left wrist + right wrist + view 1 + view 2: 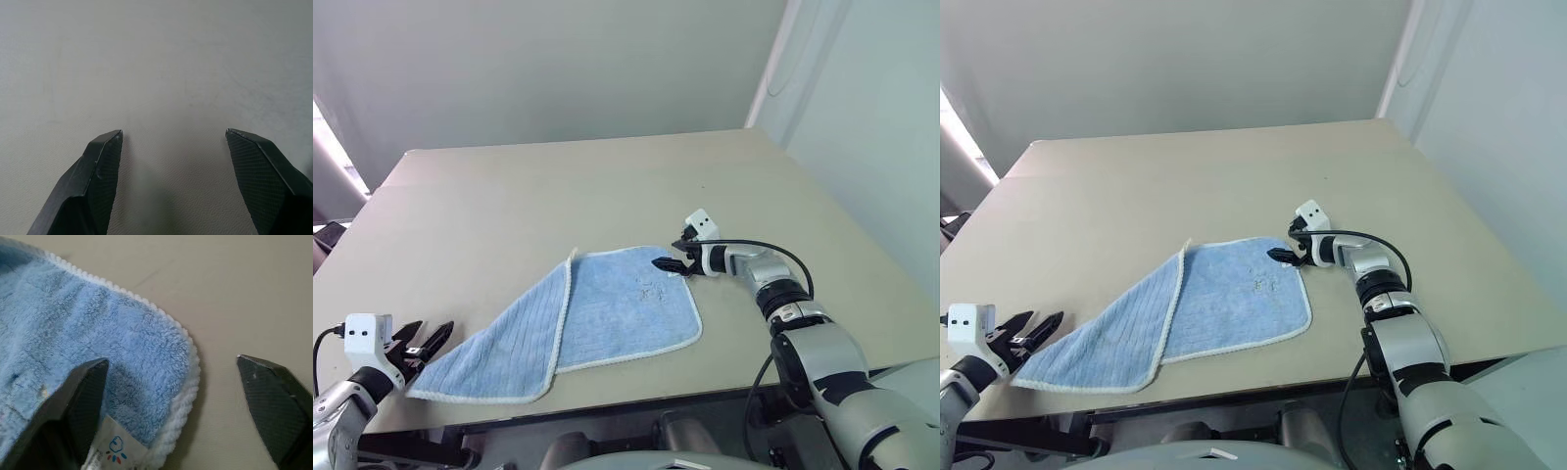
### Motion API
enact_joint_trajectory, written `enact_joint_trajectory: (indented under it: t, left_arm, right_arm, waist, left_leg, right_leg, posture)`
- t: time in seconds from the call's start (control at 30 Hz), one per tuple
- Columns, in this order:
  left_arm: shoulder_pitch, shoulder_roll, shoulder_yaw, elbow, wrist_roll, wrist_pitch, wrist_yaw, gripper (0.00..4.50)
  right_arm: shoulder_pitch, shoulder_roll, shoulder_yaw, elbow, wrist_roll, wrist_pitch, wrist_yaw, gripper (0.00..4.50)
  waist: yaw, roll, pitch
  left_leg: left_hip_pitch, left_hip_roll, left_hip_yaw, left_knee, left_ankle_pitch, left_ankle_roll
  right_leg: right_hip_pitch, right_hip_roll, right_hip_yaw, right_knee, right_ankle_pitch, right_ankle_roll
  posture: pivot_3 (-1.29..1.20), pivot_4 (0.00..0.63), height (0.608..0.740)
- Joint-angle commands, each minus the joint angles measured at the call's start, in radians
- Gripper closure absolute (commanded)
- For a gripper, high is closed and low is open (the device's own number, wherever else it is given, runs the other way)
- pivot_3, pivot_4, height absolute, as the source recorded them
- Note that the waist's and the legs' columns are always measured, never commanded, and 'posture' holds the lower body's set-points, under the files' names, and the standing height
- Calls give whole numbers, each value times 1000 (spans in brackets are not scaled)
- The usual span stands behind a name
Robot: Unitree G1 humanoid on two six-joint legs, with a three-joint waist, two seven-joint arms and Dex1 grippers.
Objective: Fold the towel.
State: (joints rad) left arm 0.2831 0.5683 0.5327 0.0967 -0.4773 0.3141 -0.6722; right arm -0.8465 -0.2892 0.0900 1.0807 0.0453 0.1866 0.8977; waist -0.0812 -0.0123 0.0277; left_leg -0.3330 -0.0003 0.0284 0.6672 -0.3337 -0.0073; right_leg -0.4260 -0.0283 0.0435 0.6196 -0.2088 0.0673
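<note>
Towel [607, 308] flat on table [558, 186], left part already folded over. Right gripper [672, 264] spread, straddling towel's far-right corner at towel's 2 o'clock; nearer arm. Left gripper [423, 345] spread, just off near-left corner at 8 o'clock.

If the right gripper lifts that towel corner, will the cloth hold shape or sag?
Probably sags: the towel is soft terry, already draped over itself in a fold. Likely light, so it may drag along the table. The right gripper straddles its corner, open.

The towel's [607, 313] folded left flap hides the layer beneath it; its small white tag [111, 451] is cut off, the print too small to read
</note>
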Motion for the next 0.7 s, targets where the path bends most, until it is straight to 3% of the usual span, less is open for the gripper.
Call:
enact_joint_trajectory:
  t: [0.03,0.33,0.53,0.7]
  left_arm:
    - [-5,-1,7,-35,5,-25,9,929]
    - [12,9,32,-123,-36,23,-3,929]
    - [100,72,76,-405,-168,173,-47,929]
    - [195,113,10,-657,-248,270,-78,929]
  right_arm:
    - [-20,31,25,20,-29,-32,36,1301]
    - [-57,52,34,76,-95,-99,-11,4483]
    - [-68,58,19,109,-99,-115,-35,4483]
    - [-74,83,9,133,-96,-113,-88,4483]
  waist:
    - [-2,0,0]
    - [-22,0,0]
    - [-21,0,0]
    - [-27,2,1]
  left_leg:
    - [0,0,0,0,0,0]
    - [-2,1,-1,-1,0,0]
    - [-2,1,-1,-1,0,0]
    - [-1,0,0,-1,0,0]
  right_leg:
    - [0,0,0,0,0,0]
    - [-2,0,0,0,2,3]
    - [-1,-1,0,0,1,2]
    - [1,0,1,-1,0,-1]
  posture:
    - [0,0,740]
    - [0,0,740]
    - [0,0,740]
    - [0,0,740]
